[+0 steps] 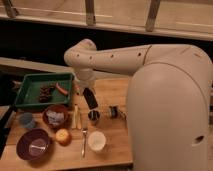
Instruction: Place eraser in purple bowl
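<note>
The white, smooth-shelled arm (107, 59) reaches in from the right and bends down over the wooden table (114, 90). Its gripper (88, 93) hangs just off the green tray's (45, 76) right rim. The jaws are clamped narrow on a small, flat, dark block with rounded corners. That looks like the eraser (91, 101), tilted and held clear of the wood. So the eraser sits right at the gripper's tip, poking out towards 5 o'clock.

The purple bowl (24, 149) is well apart from it, between 7 and 8 o'clock from the gripper, at the table's front-left corner. It is round, dark and glossy inside, with a pale glint near its centre.

Between the two sits a smaller reddish-brown bowl (55, 116) with something pale in it. A round orange fruit (63, 136) lies just beyond, touching or nearly touching the purple bowl's right edge.

At 6 o'clock from the gripper stands a little shiny metal cup (93, 116). Further down is a plain white cup (96, 141), with a slim metal utensil (84, 142) lying beside it. A blue-grey cup (26, 120) stands at the left edge. The plastic tray holds brown lumps and a reddish sausage shape (61, 89).
</note>
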Robot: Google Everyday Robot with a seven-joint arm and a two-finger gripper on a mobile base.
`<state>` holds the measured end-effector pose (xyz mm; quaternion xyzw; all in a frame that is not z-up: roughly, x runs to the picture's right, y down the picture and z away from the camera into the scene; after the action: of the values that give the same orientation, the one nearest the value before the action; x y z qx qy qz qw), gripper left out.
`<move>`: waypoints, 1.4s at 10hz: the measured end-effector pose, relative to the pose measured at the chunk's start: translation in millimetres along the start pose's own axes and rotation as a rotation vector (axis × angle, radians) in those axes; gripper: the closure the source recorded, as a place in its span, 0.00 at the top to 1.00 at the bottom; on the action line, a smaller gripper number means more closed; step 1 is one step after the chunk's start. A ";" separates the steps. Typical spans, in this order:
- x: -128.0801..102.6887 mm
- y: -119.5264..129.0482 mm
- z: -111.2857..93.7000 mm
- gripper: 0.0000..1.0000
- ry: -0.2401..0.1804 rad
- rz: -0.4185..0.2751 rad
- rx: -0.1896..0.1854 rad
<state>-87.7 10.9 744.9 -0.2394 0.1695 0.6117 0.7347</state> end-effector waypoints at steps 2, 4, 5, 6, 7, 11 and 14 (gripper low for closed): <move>0.7 -6.1 0.8 0.00 0.003 0.003 0.011; 1.4 -3.3 1.0 0.00 0.006 0.002 0.006; 0.9 -5.6 1.1 0.00 0.005 0.004 0.005; 0.6 -6.1 1.0 0.00 0.002 -0.002 0.002; 1.1 0.4 -0.6 0.00 -0.002 -0.032 -0.009; 27.3 84.5 -3.4 0.00 -0.008 -0.244 -0.038; 52.3 156.7 -2.3 0.00 -0.007 -0.415 -0.065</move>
<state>-231.0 73.9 692.1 -0.2907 0.0943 0.4530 0.8375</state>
